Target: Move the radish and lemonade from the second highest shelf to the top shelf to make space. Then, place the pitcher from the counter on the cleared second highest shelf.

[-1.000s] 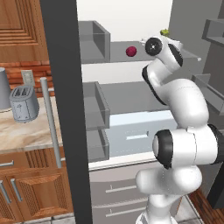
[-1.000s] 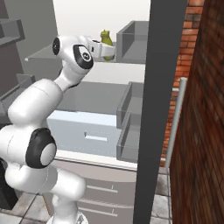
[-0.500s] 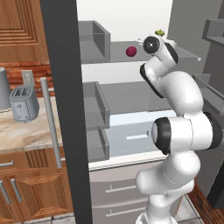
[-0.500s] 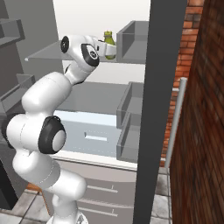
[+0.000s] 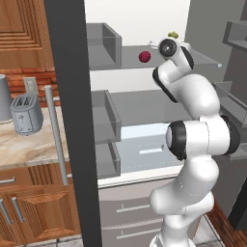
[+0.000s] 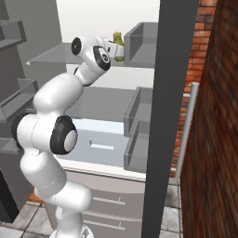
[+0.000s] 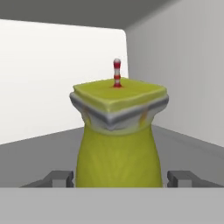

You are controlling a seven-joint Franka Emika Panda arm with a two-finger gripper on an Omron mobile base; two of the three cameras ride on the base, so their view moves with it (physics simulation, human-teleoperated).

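Note:
My gripper (image 5: 170, 42) is high inside the open fridge, shut on the lemonade (image 5: 172, 35), an olive-green bottle with a yellow cap. In the hand view the lemonade (image 7: 117, 144) stands upright between my two dark fingertips (image 7: 57, 177), with the gripper (image 7: 118, 178) around its lower body. From the right base view the lemonade (image 6: 118, 39) shows just beyond the hand, over the top shelf (image 6: 51, 55). The radish (image 5: 144, 57), a small dark red ball, rests on the top shelf (image 5: 120, 60) just left of the hand. The pitcher is out of view.
The dark fridge door edge (image 5: 72, 120) stands left of the arm, with grey door bins (image 5: 103, 46) beside the shelves. A toaster (image 5: 26, 116) sits on the beige counter (image 5: 29, 144). A brick wall (image 6: 214, 116) closes the right side.
The hand has carried the lemonade a little to the left and deeper over the shelf, closer to the radish. The radish has not moved.

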